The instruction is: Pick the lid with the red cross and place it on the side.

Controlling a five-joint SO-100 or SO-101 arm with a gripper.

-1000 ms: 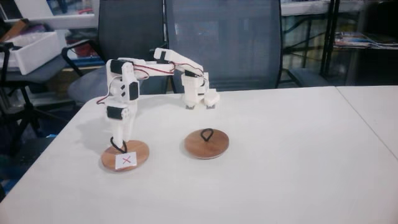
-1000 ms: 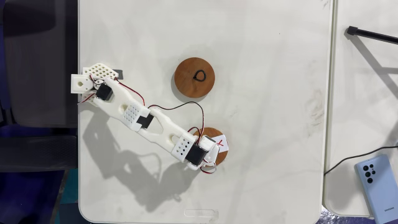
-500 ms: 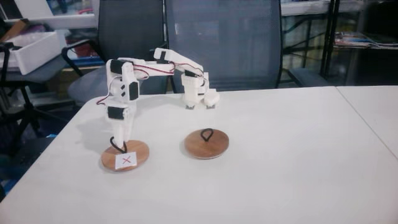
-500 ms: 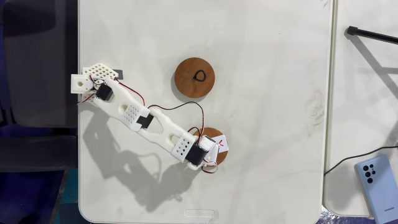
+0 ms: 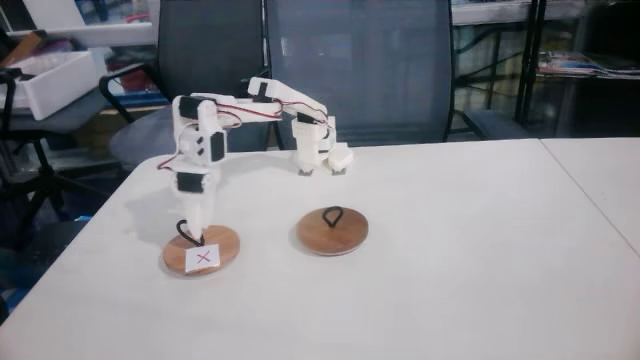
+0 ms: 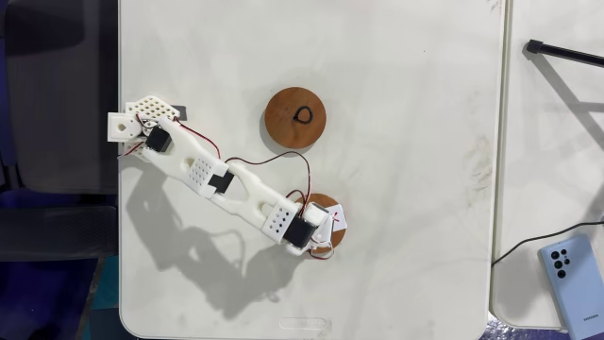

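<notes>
The lid with the red cross [image 5: 203,252] is a brown wooden disc that lies flat on the white table, left of centre, with its white label facing the camera. My gripper [image 5: 190,232] points straight down onto the lid's black loop handle [image 5: 183,231], and its fingers look drawn together on the loop. In the fixed view from above, the gripper [image 6: 317,229] covers most of the lid [image 6: 327,201], leaving the label [image 6: 339,218] showing at its right edge.
A plain wooden disc with a black loop [image 5: 332,231] [image 6: 295,117] lies near the lid. The arm's base [image 6: 142,123] is clamped at the table's edge. A blue phone [image 6: 571,283] and a black cable [image 6: 566,52] lie on the neighbouring table. Office chairs [image 5: 360,70] stand behind.
The gripper's fingers have narrowed around the loop handle and the wrist has shifted slightly. The lid has stayed on the table in about the same spot.
</notes>
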